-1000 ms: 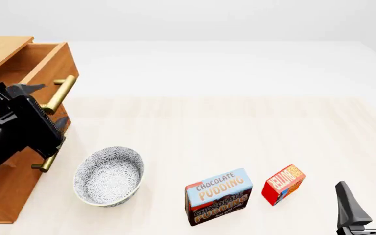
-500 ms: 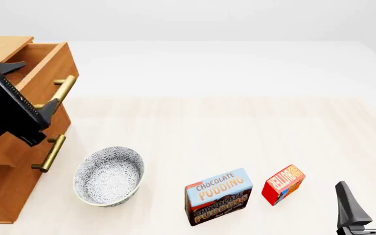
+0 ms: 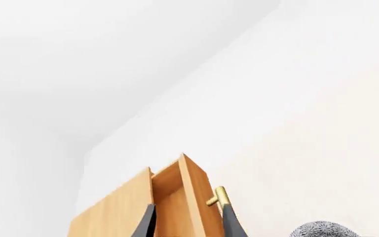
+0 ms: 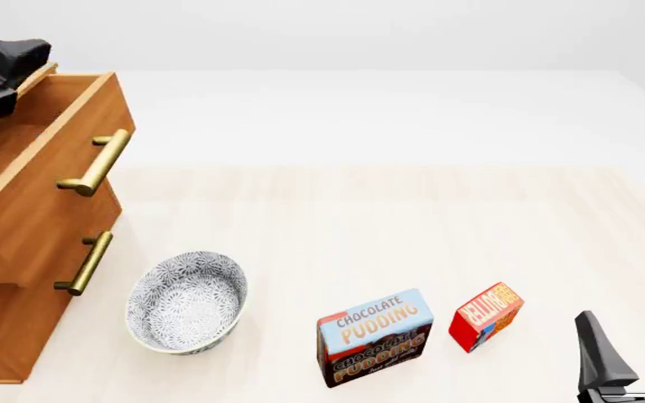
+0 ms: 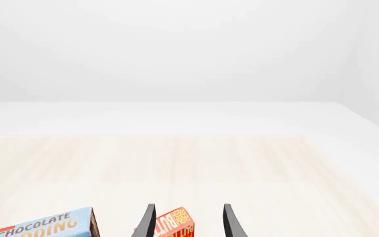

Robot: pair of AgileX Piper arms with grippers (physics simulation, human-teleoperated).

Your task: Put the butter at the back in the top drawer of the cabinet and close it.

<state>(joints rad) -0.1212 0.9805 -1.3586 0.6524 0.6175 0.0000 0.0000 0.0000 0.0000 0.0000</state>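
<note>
Butter (image 4: 486,316) sat on the table (image 4: 412,218) at the near right, just beside the Chocolate Pudding box (image 4: 374,337), nothing gripping it. Your right gripper (image 4: 626,353) hung low near the front edge, right of the butter, fingers apart; in the right wrist view the butter (image 5: 174,225) showed between the finger tips (image 5: 148,220) but you weren't touching it. Top drawer (image 4: 48,159) of the cabinet (image 4: 9,319) was pulled out, brass handle (image 4: 97,163) free, inside looked empty as far as visible. Your left gripper (image 4: 3,63) was up above the cabinet's back corner, clear of the handle; its wrist view showed both fingers (image 3: 230,223) spread, drawer front edge between them. Patterned bowl (image 4: 186,302) sat beside the cabinet, left of the pudding box.
</note>
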